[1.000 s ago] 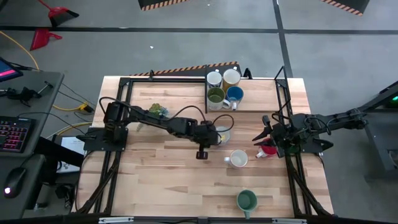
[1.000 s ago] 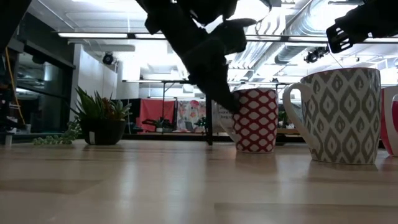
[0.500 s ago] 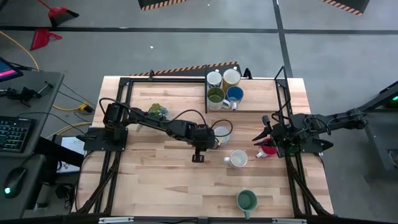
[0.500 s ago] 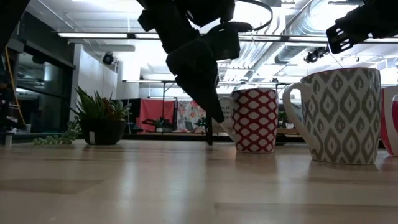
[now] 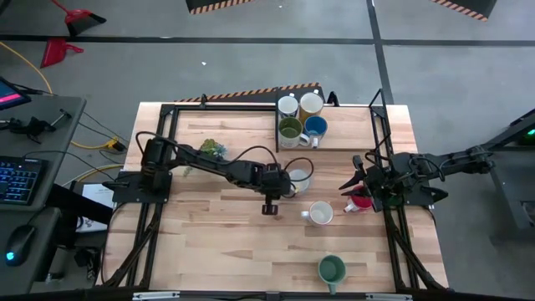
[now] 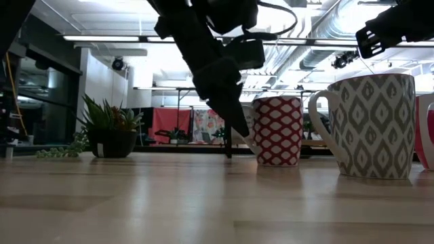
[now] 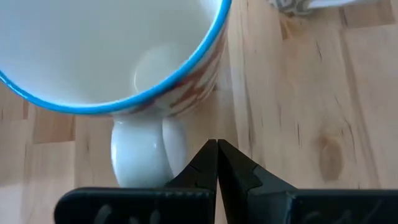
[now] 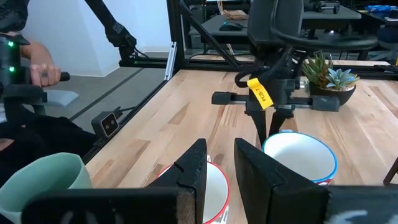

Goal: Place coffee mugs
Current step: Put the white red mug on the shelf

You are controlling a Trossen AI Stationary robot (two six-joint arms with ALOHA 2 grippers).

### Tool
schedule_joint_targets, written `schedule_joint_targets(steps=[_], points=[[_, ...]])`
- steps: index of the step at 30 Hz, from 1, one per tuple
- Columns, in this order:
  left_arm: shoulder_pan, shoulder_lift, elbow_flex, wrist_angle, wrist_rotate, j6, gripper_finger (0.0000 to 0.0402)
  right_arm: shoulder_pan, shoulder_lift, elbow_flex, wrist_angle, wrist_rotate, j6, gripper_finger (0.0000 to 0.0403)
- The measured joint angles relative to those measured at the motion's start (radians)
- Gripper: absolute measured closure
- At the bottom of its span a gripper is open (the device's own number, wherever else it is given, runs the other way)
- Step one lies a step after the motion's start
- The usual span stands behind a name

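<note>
The blue-rimmed white ceramic mug (image 7: 112,56) stands near the table's middle, just below the black-framed tray (image 5: 351,147) of four stored mugs. Our left gripper (image 7: 217,163), fingers pressed together, hangs just beside the mug's white handle (image 7: 148,152), which points back toward that gripper. Our right gripper (image 8: 219,167), parted slightly, waits over the red-rimmed mug (image 8: 214,186), farther off. We judge the left arm nearer.
</note>
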Motion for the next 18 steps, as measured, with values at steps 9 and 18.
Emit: schedule_joint_targets(steps=[9,18], points=[[0.003,0.012,0.0,0.025,-0.002,0.007,0.0401,0.0,0.0,0.0,0.0,0.0,0.0,0.0339],[0.024,0.012,0.0,0.064,-0.042,0.021,0.0401,0.0,0.0,0.0,0.0,0.0,0.0,0.0339]])
